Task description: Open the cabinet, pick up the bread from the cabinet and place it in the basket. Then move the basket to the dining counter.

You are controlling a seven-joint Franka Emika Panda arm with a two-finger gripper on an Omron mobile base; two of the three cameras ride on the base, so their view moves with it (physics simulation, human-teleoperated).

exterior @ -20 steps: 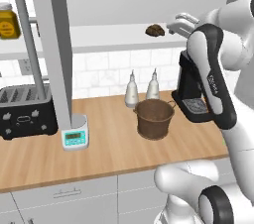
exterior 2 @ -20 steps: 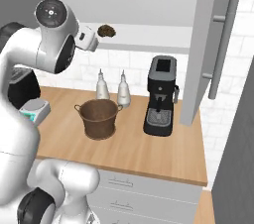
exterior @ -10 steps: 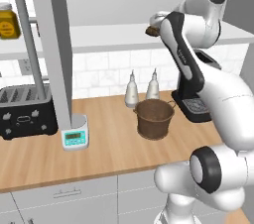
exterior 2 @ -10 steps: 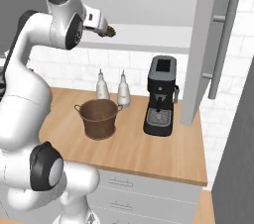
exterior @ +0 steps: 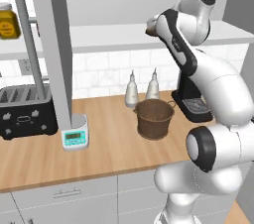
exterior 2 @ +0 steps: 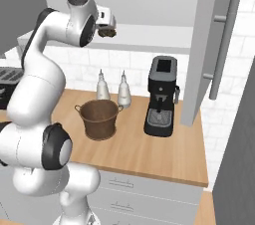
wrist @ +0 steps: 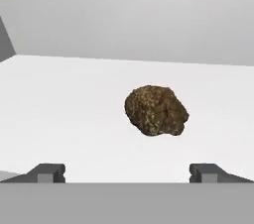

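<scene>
A: A simulated kitchen, white tiles behind a light wood bench: the wall cabinet stands with its doors swung out, and the white arm reaches up to its pale shelf. Where is the bread?

B: The bread lies on that shelf, a small dark brown lump, alone on the bare surface. In the hand view it sits ahead of the pincer and a little to one side of centre. From the right base camera it shows just beside the hand, set back from the shelf's front edge

A: And the pincer?

B: Spread wide and empty. Both dark tips stand far apart at the bottom of the hand view, the roll between their lines but not touching either.

A: How would you expect it to handle?

B: Light, by its size. The crust looks rough and lumpy, so it should not slip; it may give or crumble under a hard squeeze. I would take it across its middle, one pad on each flank, low enough that the rounded top does not squirt it out.

A: And after that?

B: The round woven basket waits on the bench below, near two pale bottles and a black coffee machine, mouth up and open to a drop from above
</scene>
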